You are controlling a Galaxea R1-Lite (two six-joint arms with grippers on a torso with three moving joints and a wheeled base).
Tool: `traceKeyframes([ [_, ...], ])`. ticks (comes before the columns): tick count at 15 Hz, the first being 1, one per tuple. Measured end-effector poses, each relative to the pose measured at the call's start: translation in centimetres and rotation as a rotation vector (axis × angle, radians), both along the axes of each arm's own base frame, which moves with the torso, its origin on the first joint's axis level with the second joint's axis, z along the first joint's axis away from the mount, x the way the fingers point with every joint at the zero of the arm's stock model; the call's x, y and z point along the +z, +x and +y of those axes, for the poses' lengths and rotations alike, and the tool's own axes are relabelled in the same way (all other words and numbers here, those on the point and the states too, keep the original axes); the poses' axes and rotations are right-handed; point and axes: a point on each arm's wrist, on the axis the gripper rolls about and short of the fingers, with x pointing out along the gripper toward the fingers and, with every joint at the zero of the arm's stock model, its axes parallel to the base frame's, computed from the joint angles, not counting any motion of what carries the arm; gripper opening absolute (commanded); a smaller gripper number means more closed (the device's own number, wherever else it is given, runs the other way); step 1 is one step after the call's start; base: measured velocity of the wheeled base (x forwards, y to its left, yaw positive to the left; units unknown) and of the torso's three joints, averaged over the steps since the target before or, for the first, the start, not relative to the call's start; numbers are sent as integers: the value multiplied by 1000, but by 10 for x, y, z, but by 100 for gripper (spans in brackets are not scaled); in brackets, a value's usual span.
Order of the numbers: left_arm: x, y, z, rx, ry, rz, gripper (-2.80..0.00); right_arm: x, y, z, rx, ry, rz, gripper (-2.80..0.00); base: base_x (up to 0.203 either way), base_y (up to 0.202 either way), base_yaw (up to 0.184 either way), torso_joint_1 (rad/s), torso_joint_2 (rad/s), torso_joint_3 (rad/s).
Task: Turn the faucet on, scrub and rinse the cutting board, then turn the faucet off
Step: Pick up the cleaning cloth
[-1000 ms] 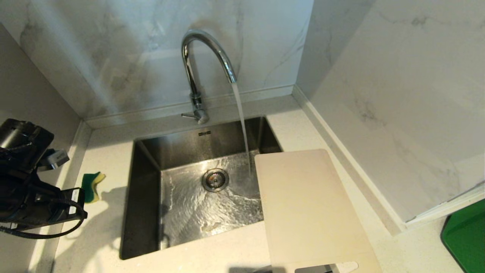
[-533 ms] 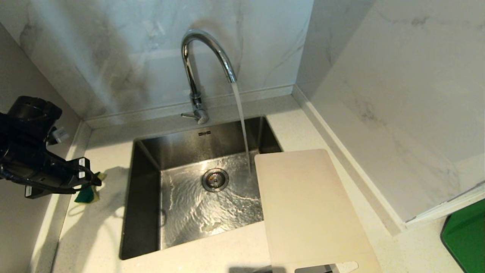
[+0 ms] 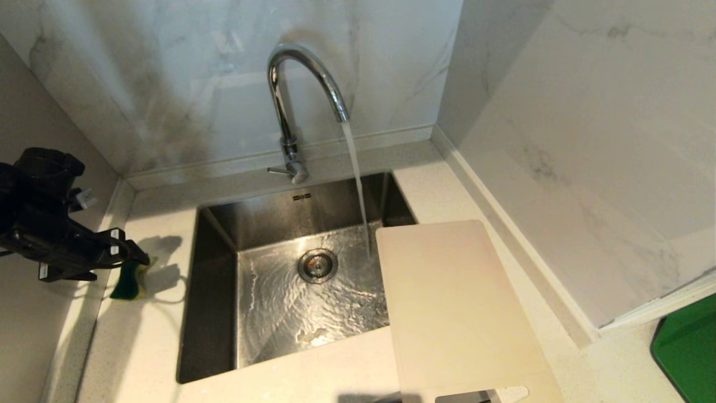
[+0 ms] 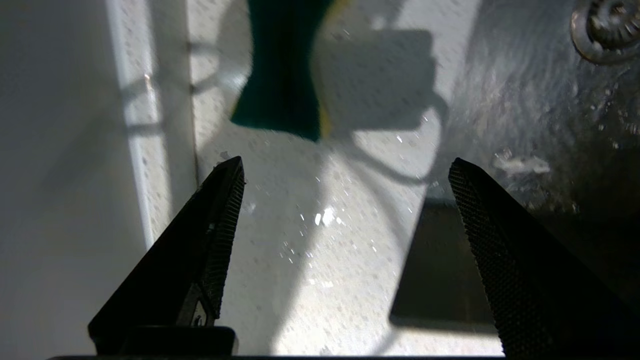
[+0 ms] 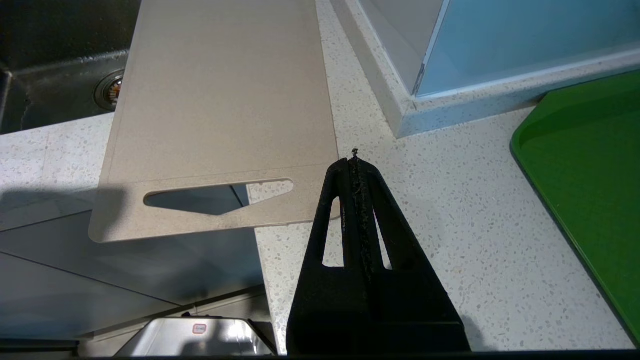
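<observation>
The chrome faucet [image 3: 305,84] is running, and its stream falls into the sink just beside the cutting board's far corner. The beige cutting board [image 3: 453,308] lies flat across the sink's right rim and the counter, its handle cutout [image 5: 215,195] at the near end. A green and yellow sponge [image 3: 127,280] lies on the counter left of the sink. My left gripper [image 3: 134,252] hovers over it, open [image 4: 345,167], with the sponge [image 4: 280,75] just beyond the fingertips and nothing between them. My right gripper [image 5: 354,157] is shut and empty above the counter, by the board's handle end.
The steel sink [image 3: 215,235] has water swirling round its drain [image 3: 318,265]. A side wall [image 3: 33,145] stands close to the left arm. A raised ledge [image 3: 520,240] runs along the counter's right side, with a green tray [image 3: 688,352] at the near right.
The left arm has swung away from the near left edge toward the sponge, and its jaws have gone from shut to open. The right arm has stayed still.
</observation>
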Motion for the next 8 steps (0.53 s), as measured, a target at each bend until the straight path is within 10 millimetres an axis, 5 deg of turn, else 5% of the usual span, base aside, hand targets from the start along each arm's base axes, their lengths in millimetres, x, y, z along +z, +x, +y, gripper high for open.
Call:
traceKeyframes([
  [8, -13, 35, 11, 2, -19, -60, 0, 0, 0, 0, 0, 0, -1, -280, 0, 0, 0, 0, 0, 0],
])
